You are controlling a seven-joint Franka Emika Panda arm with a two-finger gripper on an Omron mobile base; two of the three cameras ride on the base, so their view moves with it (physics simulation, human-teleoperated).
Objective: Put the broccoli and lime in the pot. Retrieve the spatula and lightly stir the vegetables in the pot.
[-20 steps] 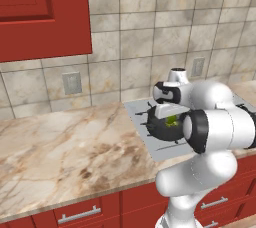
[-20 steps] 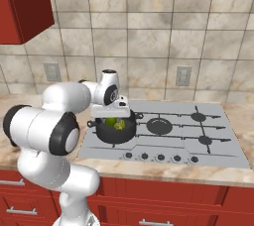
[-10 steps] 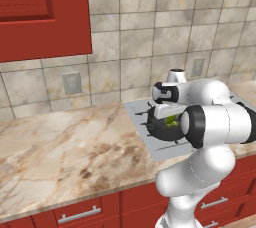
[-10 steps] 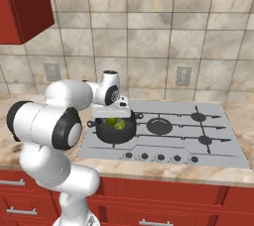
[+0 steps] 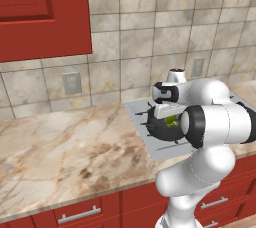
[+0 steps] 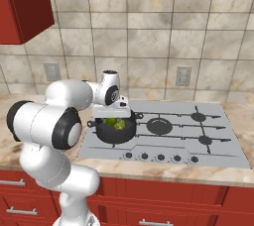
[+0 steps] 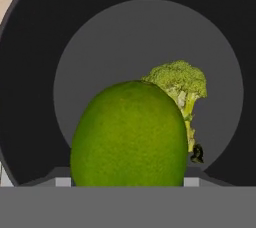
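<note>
The dark pot (image 6: 117, 134) stands on the cooktop's front left burner, also seen from the left (image 5: 159, 128). My gripper (image 6: 115, 116) hangs just above its mouth, pointing down into it (image 5: 168, 116). The hand view looks straight down into the pot (image 7: 35, 62). The smooth green lime (image 7: 127, 137) sits very close to the camera, between the jaws and covering the fingertips, so the gripper is shut on it. The lumpy broccoli (image 7: 180, 79) lies on the pot's floor behind the lime. The spatula is out of view.
The grey cooktop (image 6: 208, 145) runs right from the pot, with burner grates and a row of knobs along its front. A marble counter (image 5: 60, 147) spreads to the left. A tiled wall with outlets stands behind, and a red cabinet (image 5: 40, 12) hangs above on the left.
The arm's elbow has shifted slightly. The hand stays over the pot, with the lime still in the jaws.
</note>
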